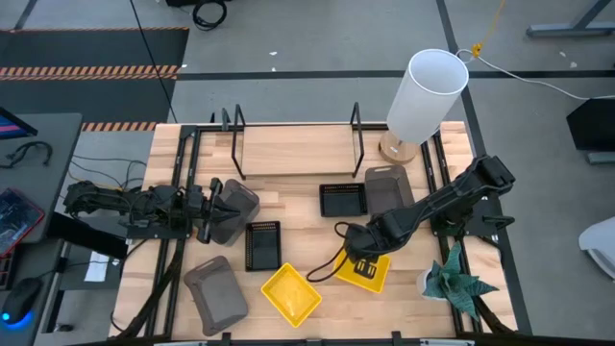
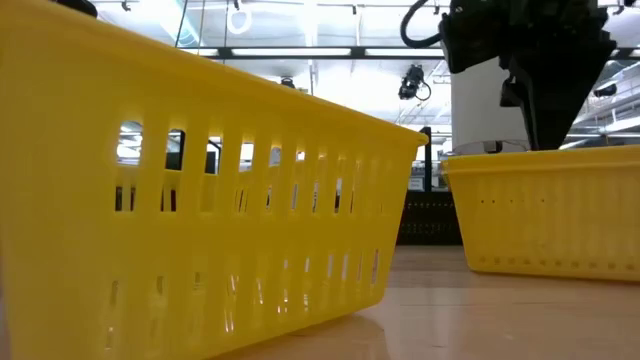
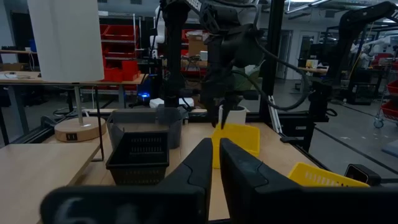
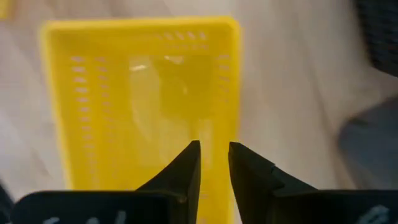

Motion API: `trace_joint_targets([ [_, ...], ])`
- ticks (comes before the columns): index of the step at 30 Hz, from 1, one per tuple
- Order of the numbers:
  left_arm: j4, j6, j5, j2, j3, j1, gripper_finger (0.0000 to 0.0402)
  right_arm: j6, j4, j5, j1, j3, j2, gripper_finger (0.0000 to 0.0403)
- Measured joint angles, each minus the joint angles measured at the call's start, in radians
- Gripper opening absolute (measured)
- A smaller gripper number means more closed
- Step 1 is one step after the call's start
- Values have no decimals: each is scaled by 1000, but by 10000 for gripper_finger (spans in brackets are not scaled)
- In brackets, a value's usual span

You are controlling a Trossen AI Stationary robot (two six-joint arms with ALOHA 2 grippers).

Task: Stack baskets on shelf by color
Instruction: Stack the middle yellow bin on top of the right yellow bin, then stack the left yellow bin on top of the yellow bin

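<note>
My right gripper [image 1: 357, 252] points down over a yellow basket [image 1: 375, 274] near the table's right front. It is partly open above that basket. A second yellow basket [image 1: 291, 293] stands to its left, flat on its bottom. Two black baskets [image 1: 343, 199] [image 1: 263, 245] sit mid-table. Gray baskets rest by the lamp [image 1: 389, 187] and at the front left [image 1: 216, 293]. My left gripper [image 3: 216, 149] is shut, at a third gray basket [image 1: 240, 207]. The wooden shelf [image 1: 293, 149] at the far edge holds nothing. My right gripper [image 4: 214, 149] comes from above, pointing down, at the yellow basket's long side wall [image 4: 231, 81]. Both fingers are above the basket. The basket [image 2: 545, 215] stands flat on the table. My left gripper: whether it touches the gray basket I cannot tell.
A white lamp [image 1: 423, 96] stands at the far right, beside the shelf's right end loop [image 1: 356, 125]. A green paper plant [image 1: 459, 284] sits at the front right corner. Bare wood lies between the shelf and the black baskets.
</note>
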Motion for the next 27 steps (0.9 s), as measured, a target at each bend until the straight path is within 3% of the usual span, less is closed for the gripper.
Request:
trace_joint_targets([
  [7,0,0,0,0,0,0,31,5,137,-115,-20,0,7,103],
  [16,1,0,0,0,0,0,35,-9,393,-117,-15,21,70,103],
  [21,2,0,0,0,0,0,38,-73,369,-128,5,196,219,103],
  [27,0,0,0,0,0,0,29,-138,149,-48,13,531,418,103],
])
